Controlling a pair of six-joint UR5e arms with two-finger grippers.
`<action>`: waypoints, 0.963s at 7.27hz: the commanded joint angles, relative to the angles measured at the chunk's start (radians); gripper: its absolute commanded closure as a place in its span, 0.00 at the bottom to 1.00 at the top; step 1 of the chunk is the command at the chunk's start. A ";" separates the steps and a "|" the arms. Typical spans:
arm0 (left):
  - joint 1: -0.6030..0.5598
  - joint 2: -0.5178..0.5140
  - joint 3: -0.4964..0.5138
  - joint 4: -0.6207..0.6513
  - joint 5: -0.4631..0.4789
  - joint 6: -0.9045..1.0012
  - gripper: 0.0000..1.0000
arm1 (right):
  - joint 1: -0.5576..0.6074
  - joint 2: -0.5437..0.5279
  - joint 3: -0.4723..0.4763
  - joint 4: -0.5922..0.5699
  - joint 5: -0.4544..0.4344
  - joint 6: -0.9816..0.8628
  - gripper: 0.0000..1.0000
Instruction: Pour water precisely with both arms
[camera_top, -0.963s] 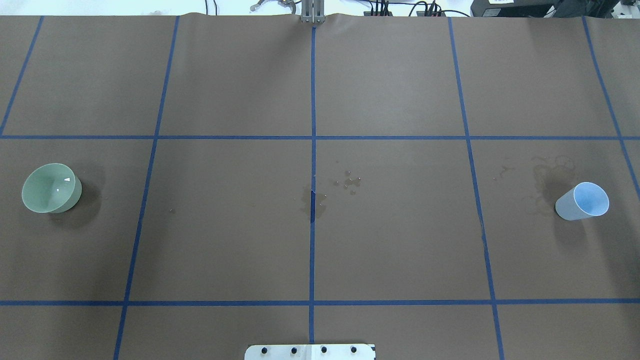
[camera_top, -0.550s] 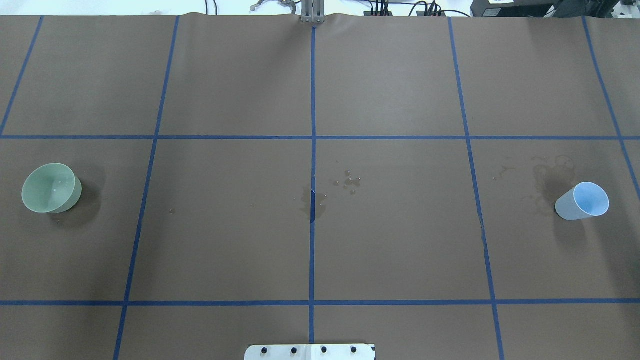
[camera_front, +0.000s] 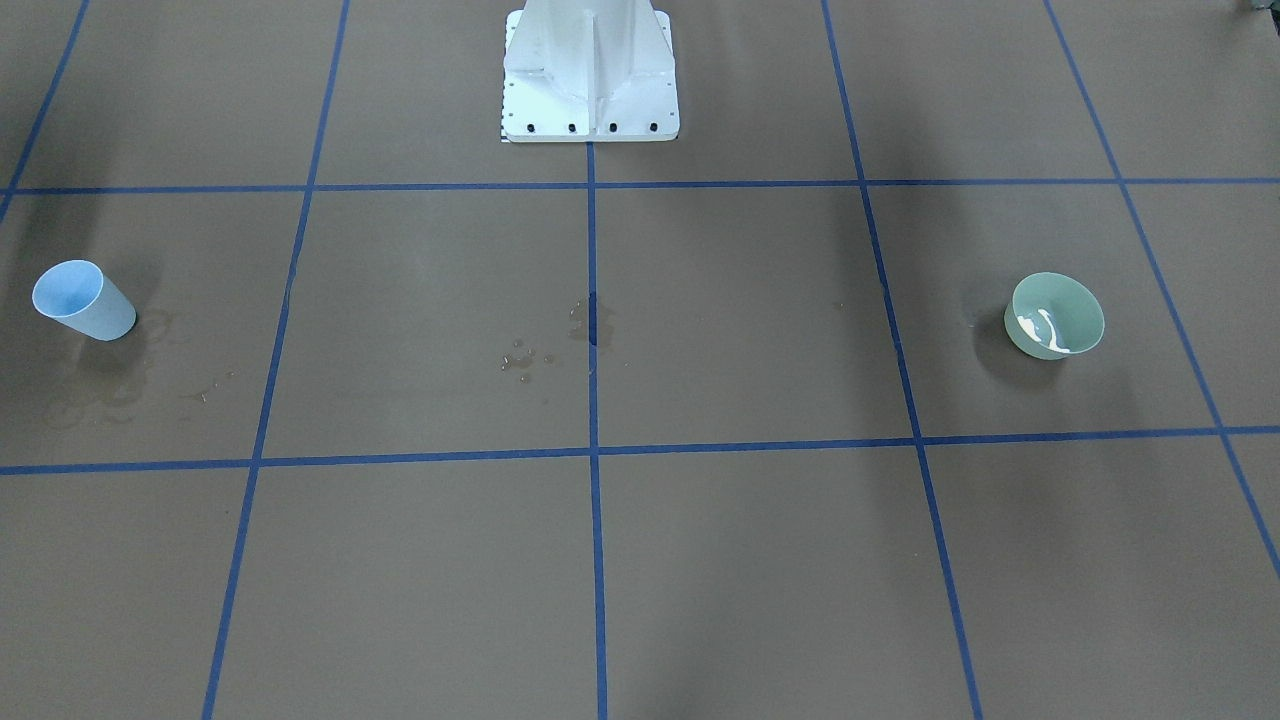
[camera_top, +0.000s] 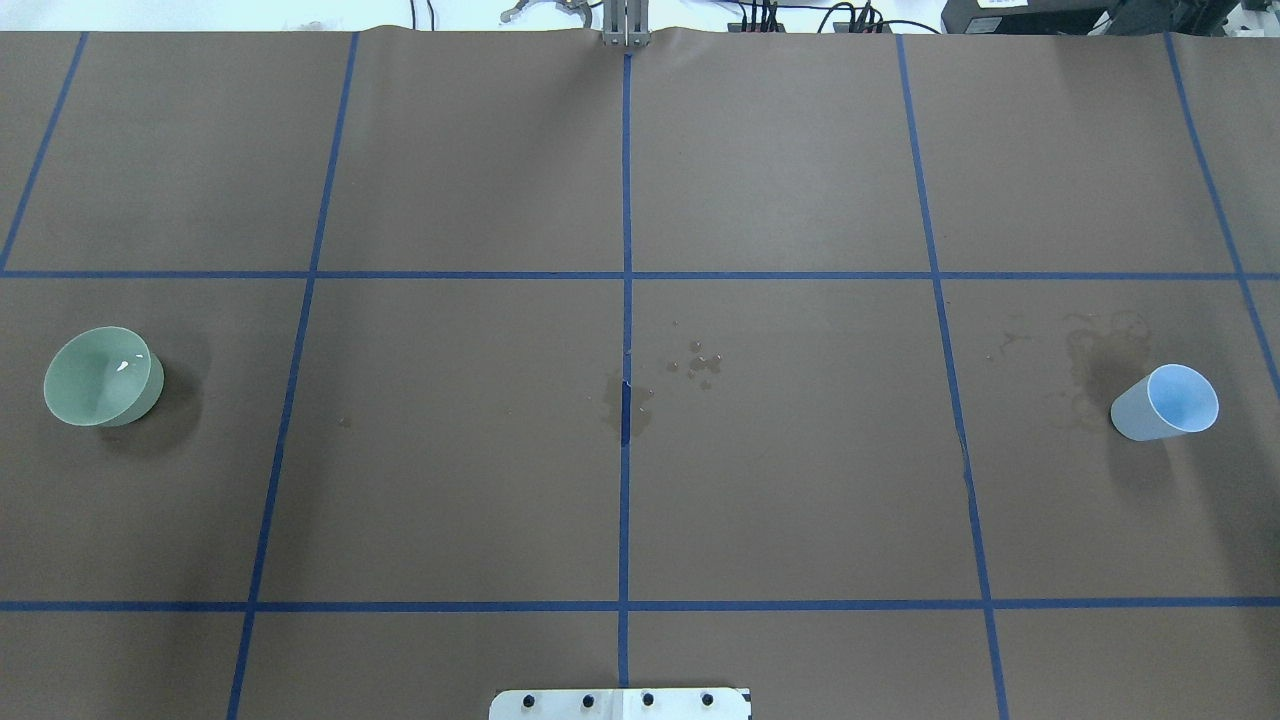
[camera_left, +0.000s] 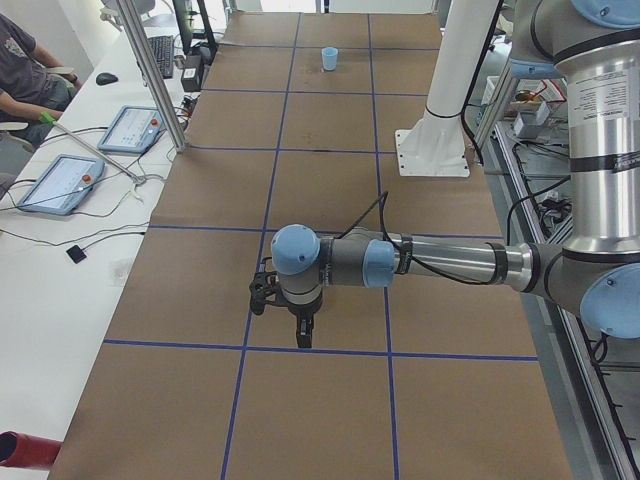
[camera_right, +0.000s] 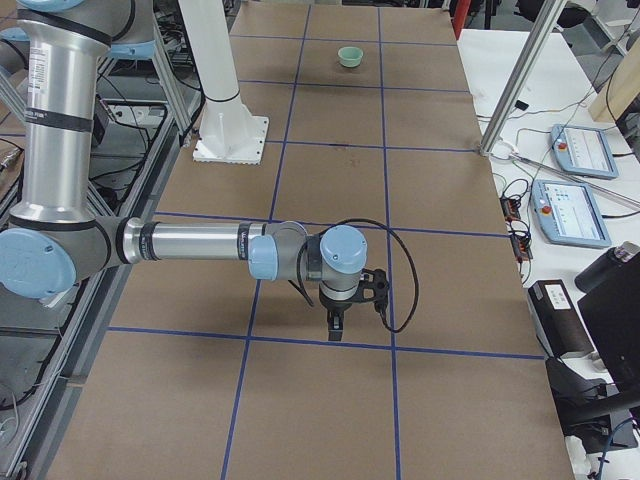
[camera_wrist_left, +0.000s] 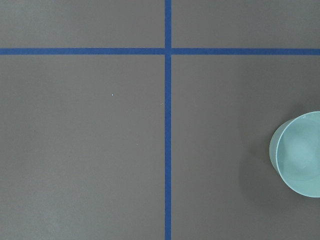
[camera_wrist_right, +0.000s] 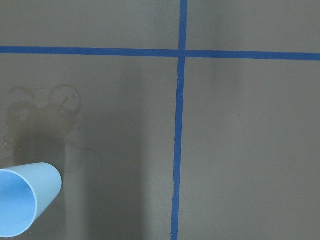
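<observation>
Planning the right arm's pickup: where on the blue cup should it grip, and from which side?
Probably the blue cup's side wall below the rim, approached level from the robot's side: it stands upright, mouth open, and widens upward, so it would resist slipping down.

Water (camera_front: 1040, 326): white glints, seemingly shallow, inside green bowl (camera_top: 150, 393). Left arm (camera_left: 440, 262), right arm (camera_right: 190, 243): forearms stretched horizontal.
</observation>
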 joint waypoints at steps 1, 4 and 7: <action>0.000 0.002 0.009 -0.001 -0.003 0.001 0.00 | -0.001 0.000 0.002 0.002 -0.008 0.002 0.00; -0.017 0.030 -0.008 0.000 -0.094 0.002 0.00 | -0.001 -0.016 -0.001 0.062 -0.056 0.002 0.00; -0.015 0.028 -0.003 -0.053 -0.091 0.005 0.00 | -0.001 -0.027 -0.001 0.099 -0.059 0.000 0.00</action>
